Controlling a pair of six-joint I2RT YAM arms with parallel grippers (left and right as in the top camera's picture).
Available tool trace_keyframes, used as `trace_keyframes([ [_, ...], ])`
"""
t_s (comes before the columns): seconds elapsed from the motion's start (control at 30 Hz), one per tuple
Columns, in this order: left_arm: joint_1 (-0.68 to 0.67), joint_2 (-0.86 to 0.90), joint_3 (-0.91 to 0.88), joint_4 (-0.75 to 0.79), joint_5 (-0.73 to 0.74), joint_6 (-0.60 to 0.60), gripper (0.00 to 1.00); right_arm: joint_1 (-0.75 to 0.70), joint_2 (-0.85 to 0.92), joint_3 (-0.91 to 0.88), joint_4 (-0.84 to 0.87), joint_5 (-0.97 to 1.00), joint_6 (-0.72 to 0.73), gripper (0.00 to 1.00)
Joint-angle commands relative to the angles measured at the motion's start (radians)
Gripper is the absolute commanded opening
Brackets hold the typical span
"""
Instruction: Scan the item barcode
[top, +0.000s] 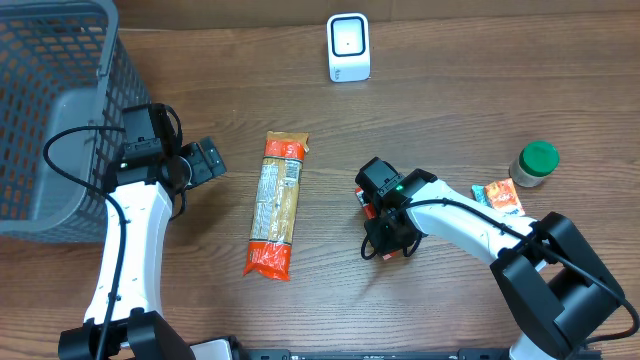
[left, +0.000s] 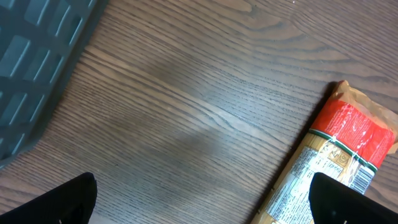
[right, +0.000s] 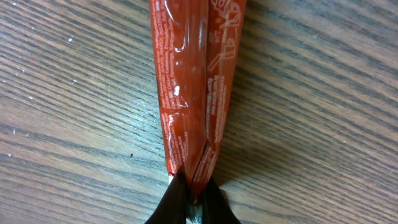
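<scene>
Closest to my right wrist camera is a red foil packet (right: 196, 74), lying on the wooden worktop (right: 323, 124) and running away from the lens. The right jaws are closed on its near crimped end, with the dark fingertips (right: 174, 208) pinched together on the seam. From overhead I see the packet only as a sliver of red under the right arm (top: 450, 220), about mid-worktop and well apart from the white scanner (top: 348, 47) standing at the far edge. A long pasta bag (top: 277, 205) lies lengthwise to the left of the packet, between the two arms and off the line to the scanner. An orange sachet (top: 500, 197) and a green-lidded jar (top: 535, 163) sit near each other on the right, and a grey mesh basket (top: 40, 120) fills the far-left corner. The right arm reaches in from the near right corner, elbow bent and wrist tipped down. The left arm (top: 130, 250) stretches up beside the basket, its jaws spread wide over bare wood, one fingertip (left: 62, 199) in each lower corner of its view and the bag's top end just beside them.
</scene>
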Motion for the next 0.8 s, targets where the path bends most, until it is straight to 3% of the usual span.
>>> trace_keyframes([
  [0.0,-0.002,-0.017,0.006,0.000,-0.009,0.015,1.00,-0.002,0.024,-0.034,-0.006,0.025,-0.001,0.04],
  [0.43,-0.002,-0.017,0.006,0.000,-0.009,0.015,1.00,-0.002,-0.014,0.002,-0.027,0.015,-0.029,0.04],
  [0.77,-0.002,-0.017,0.006,0.000,-0.009,0.015,1.00,-0.002,-0.368,0.006,-0.091,-0.006,-0.238,0.04],
])
